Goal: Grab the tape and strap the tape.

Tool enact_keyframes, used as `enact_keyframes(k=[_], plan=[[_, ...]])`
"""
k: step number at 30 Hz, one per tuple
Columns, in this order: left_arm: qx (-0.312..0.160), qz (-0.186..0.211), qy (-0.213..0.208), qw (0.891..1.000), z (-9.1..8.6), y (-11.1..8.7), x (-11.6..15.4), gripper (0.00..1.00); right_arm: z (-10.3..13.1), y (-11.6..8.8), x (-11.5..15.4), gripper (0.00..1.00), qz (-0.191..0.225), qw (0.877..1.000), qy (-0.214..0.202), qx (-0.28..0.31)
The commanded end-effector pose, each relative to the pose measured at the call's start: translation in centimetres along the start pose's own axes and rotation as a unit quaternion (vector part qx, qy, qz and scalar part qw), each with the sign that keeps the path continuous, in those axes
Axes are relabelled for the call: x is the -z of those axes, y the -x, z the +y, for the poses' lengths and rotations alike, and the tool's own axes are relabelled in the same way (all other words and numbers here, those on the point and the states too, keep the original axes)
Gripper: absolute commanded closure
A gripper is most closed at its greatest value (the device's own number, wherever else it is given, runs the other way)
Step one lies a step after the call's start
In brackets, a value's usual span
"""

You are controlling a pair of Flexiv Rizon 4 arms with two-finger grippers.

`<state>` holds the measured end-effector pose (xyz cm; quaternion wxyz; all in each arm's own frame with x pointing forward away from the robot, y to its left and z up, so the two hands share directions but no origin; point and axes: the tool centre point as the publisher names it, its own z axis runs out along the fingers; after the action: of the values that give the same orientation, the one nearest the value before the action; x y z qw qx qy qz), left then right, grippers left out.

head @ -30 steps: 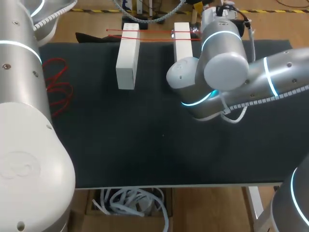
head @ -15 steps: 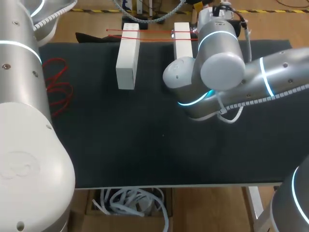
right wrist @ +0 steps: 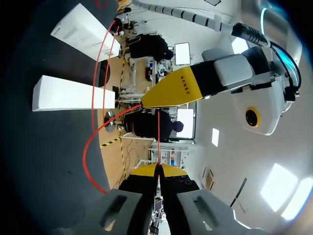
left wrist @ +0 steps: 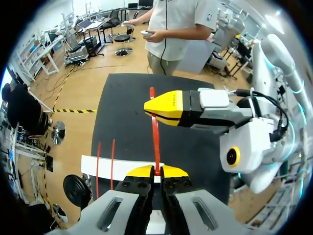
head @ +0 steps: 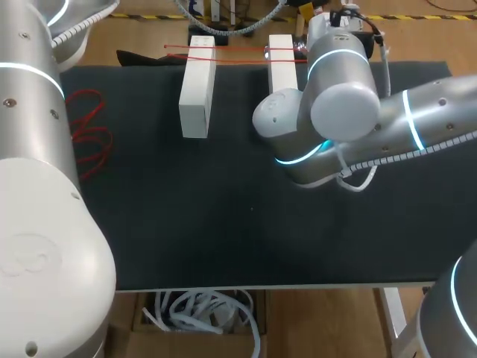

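Firmly in left hand (left wrist: 155, 170), right hand (right wrist: 159, 167): tape (left wrist: 155, 129)

The right gripper (right wrist: 157, 170) has its yellow tips pressed together on a thin red tape (right wrist: 158, 132). The tape runs straight ahead from the tips to the left gripper (right wrist: 151, 99), whose yellow fingers point down toward the table with their ends touching the strand. From that meeting point a second length of the tape bows out in a loose curve and hangs above the dark table mat (right wrist: 39, 147). Beside the grippers lie two white blocks (right wrist: 68, 93) (right wrist: 80, 30) – long, flat, set apart – and two red strands (right wrist: 94, 83) cross over both.
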<state>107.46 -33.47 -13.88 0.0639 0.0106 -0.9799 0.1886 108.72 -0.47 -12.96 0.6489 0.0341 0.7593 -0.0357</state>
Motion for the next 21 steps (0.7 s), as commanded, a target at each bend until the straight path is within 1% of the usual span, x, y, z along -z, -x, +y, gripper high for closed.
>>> enact_keyframes(k=[1,7,21], plan=[[0.001,0.001,0.003,1.0,-0.13,0.08,0.09,1.0,0.34,0.06,-0.02,1.0,0.003,1.0,0.0,0.001],[0.001,0.001,0.003,1.0,-0.13,0.08,0.09,1.0,0.84,-0.08,-0.03,1.0,-0.001,1.0,0.002,0.0],[0.001,0.001,0.003,1.0,-0.13,0.08,0.09,1.0,0.91,-0.26,0.09,1.0,0.001,1.0,0.002,0.002]])
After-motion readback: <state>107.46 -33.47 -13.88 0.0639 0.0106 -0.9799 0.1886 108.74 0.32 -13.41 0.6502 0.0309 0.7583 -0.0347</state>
